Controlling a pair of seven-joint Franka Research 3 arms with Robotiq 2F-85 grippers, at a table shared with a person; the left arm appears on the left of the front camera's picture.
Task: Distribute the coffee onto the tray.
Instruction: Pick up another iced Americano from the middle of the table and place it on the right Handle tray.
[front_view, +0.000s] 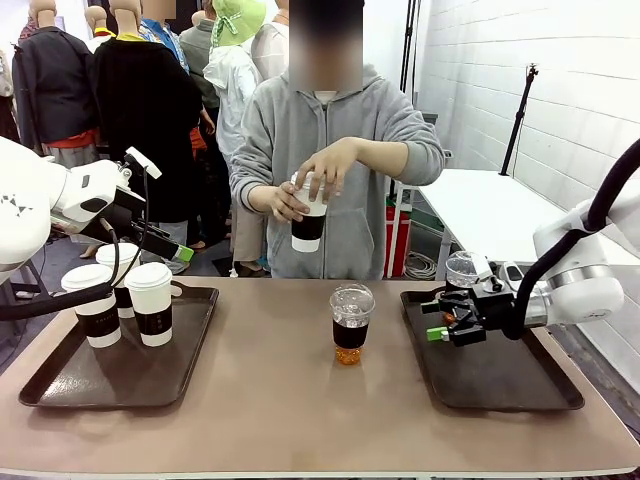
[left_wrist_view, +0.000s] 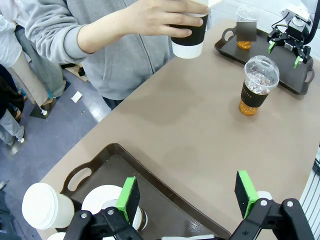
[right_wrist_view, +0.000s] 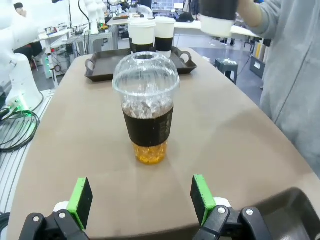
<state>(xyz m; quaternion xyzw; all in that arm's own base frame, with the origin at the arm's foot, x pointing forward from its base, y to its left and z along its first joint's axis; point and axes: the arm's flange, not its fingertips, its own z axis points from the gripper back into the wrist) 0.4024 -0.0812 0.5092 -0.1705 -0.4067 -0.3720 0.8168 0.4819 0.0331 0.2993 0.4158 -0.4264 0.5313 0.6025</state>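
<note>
Three white lidded paper cups (front_view: 152, 303) with dark sleeves stand on the left tray (front_view: 40, 385). A clear dome-lidded cup of amber drink (front_view: 351, 322) stands on the bare table between the trays. A second clear cup (front_view: 461, 270) sits at the back of the right tray (front_view: 500, 385). The person holds another paper cup (front_view: 308, 215) in both hands above the far edge. My left gripper (front_view: 178, 252) hovers open above the left tray, pads (left_wrist_view: 129, 198) empty. My right gripper (front_view: 438, 320) is open over the right tray's left edge, facing the middle cup (right_wrist_view: 147, 110).
The person in a grey hoodie (front_view: 340, 130) stands at the far side, centre. Brown tabletop (front_view: 280, 400) lies bare around the middle cup. The right tray's front half holds nothing. A white table (front_view: 490, 205) stands behind on the right.
</note>
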